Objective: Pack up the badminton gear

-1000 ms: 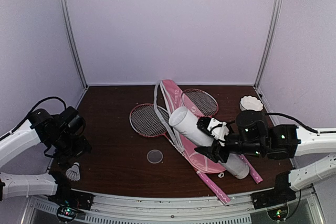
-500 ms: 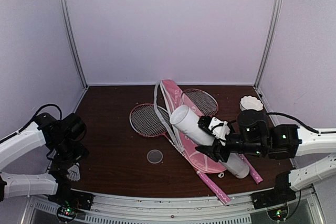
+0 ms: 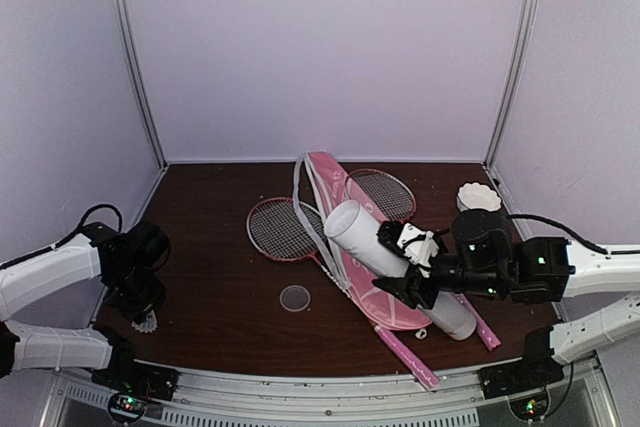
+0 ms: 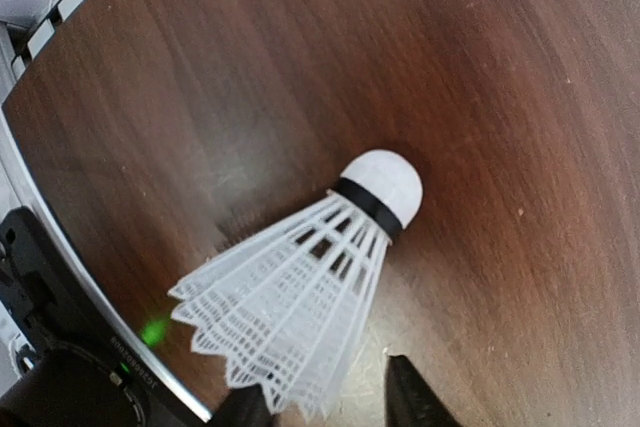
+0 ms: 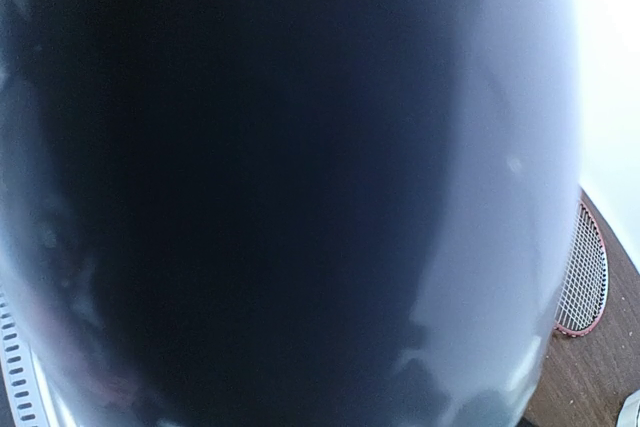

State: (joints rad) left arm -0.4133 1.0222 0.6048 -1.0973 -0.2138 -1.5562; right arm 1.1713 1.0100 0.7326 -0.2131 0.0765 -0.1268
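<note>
A white feather shuttlecock [image 4: 300, 307] lies on its side on the dark table, its cork [image 4: 385, 187] pointing away. My left gripper [image 4: 325, 402] is down over it at the near left [image 3: 145, 315]. The jaws straddle the rim of the feather skirt: one fingertip touches it, the other stands slightly apart. My right gripper [image 3: 415, 282] is shut on the long white tube [image 3: 365, 242], held tilted with its open mouth up and to the left. The tube [image 5: 300, 187] fills the right wrist view. Two red-framed racquets [image 3: 283, 229] [image 3: 383, 192] lie across the pink cover [image 3: 335, 182].
A small round disc [image 3: 295, 297] lies on the table in front of the racquets. A white scalloped object [image 3: 478, 196] sits at the back right. Pink racquet handles [image 3: 410, 352] reach toward the near edge. The table's metal front rail [image 4: 60, 237] runs just in front of the shuttlecock.
My left arm has dropped toward the near left corner onto the shuttlecock, and its jaws have narrowed around the feather skirt. The right arm and tube have barely moved.
</note>
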